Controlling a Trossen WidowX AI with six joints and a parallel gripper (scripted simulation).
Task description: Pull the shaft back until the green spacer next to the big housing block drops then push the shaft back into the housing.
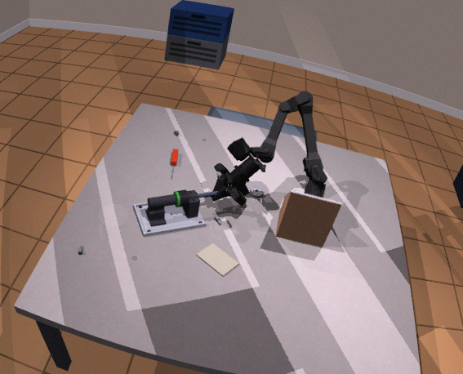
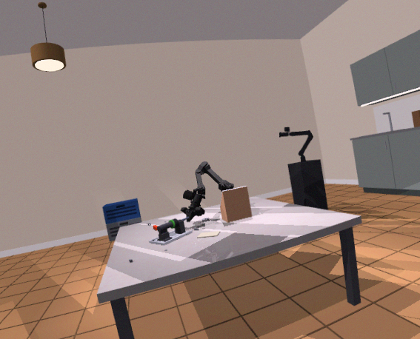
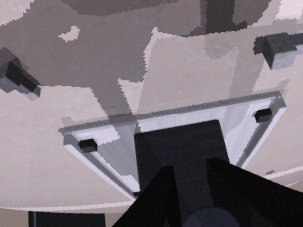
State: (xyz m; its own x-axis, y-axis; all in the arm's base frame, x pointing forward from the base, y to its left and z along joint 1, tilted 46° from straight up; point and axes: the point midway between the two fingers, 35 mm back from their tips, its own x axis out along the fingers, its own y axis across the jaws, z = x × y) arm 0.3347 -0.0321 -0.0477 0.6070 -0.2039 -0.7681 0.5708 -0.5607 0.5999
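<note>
The housing assembly stands on a grey baseplate left of the table's middle. A green spacer sits on the shaft line between a dark sleeve and a dark block. My gripper is shut on the shaft's free end, level with the assembly, with a finger on each side.
A brown box stands right of the arm. A beige card, a red piece, a small toothed disc and small loose bits lie on the table. A blue cabinet stands on the floor.
</note>
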